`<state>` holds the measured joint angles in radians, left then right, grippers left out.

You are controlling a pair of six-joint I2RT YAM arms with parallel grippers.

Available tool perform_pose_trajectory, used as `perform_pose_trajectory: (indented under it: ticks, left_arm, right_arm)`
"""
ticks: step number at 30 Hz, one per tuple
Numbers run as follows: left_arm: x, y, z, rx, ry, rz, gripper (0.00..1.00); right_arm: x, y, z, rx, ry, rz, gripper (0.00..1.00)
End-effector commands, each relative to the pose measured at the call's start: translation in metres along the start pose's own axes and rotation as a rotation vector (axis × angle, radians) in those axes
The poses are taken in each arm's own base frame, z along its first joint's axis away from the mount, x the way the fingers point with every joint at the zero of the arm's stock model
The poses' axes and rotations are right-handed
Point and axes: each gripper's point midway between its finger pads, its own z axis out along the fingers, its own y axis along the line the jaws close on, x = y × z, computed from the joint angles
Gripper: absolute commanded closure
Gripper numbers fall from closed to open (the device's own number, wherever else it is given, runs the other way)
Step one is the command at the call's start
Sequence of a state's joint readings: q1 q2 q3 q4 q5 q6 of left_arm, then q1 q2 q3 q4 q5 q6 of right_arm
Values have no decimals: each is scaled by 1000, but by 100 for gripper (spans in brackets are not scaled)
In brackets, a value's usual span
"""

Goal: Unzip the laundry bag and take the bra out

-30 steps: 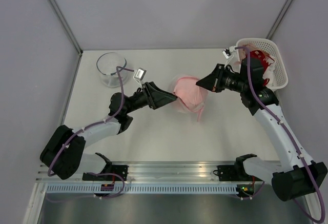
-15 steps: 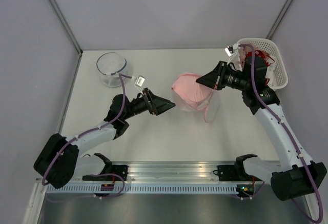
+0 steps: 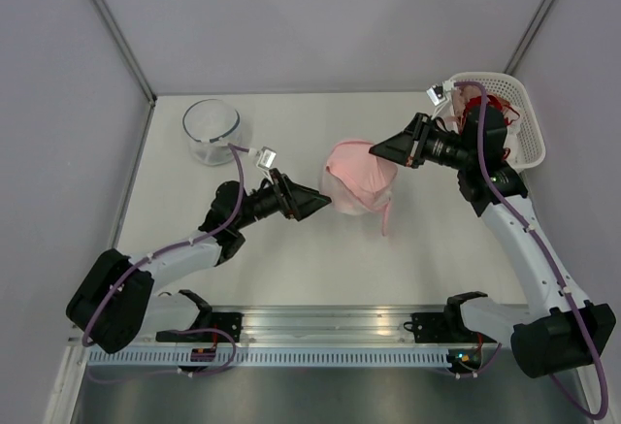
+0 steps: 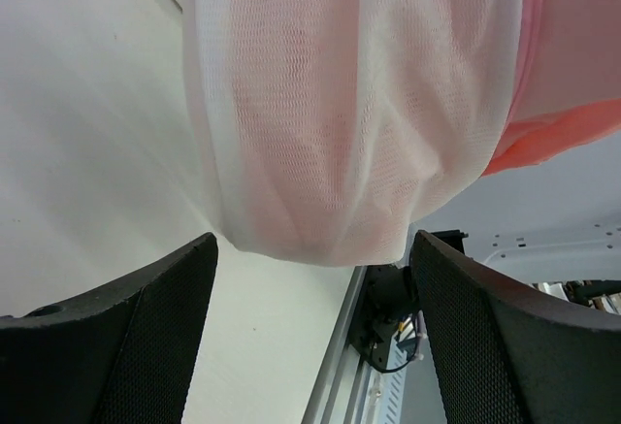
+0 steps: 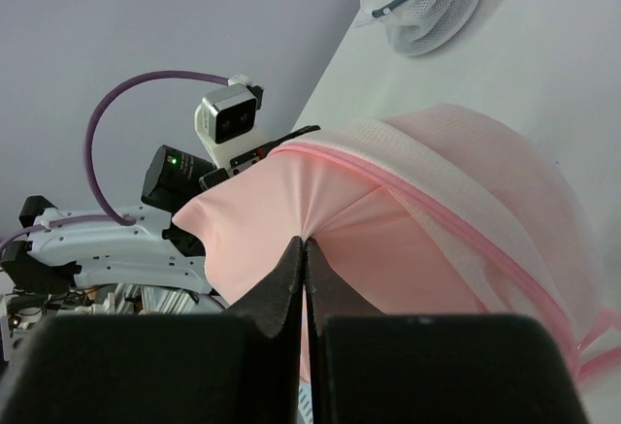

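Right gripper (image 5: 304,246) fingers pinched tight on the pink fabric of the laundry bag (image 3: 337,194), held above mid-bench (image 3: 291,133). Left gripper (image 3: 323,200) fingers spread wide just beside the mesh, contact unclear. Zipper pull can't be made out; one strap (image 3: 389,215) dangles.

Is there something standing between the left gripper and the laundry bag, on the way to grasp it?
Nothing visible does. The left gripper is open and faces the laundry bag, whose white mesh lies straight ahead of it. The right gripper, shut on the pink fabric, is at the bag's opposite side.
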<state>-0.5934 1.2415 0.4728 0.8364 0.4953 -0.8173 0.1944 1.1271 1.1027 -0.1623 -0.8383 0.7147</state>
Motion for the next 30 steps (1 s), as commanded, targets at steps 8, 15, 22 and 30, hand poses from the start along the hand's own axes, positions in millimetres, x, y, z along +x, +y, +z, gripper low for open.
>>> perform_pose_trajectory:
  ticks: [8, 15, 22, 30]
  left_arm:
    - [-33, -23, 22, 56, -90, 77, 15]
    - [-31, -18, 27, 61, -93, 62, 17]
    - [-38, -19, 27, 43, -102, 89, 18]
    - [-38, -17, 32, 44, -99, 75, 30]
  right_arm:
    - [-6, 18, -2, -91, -16, -22, 100]
    - [-5, 25, -3, -119, -11, -19, 99]
    - [-4, 26, -3, -140, -9, -19, 99]
    - [0, 25, -3, -147, 4, -20, 100]
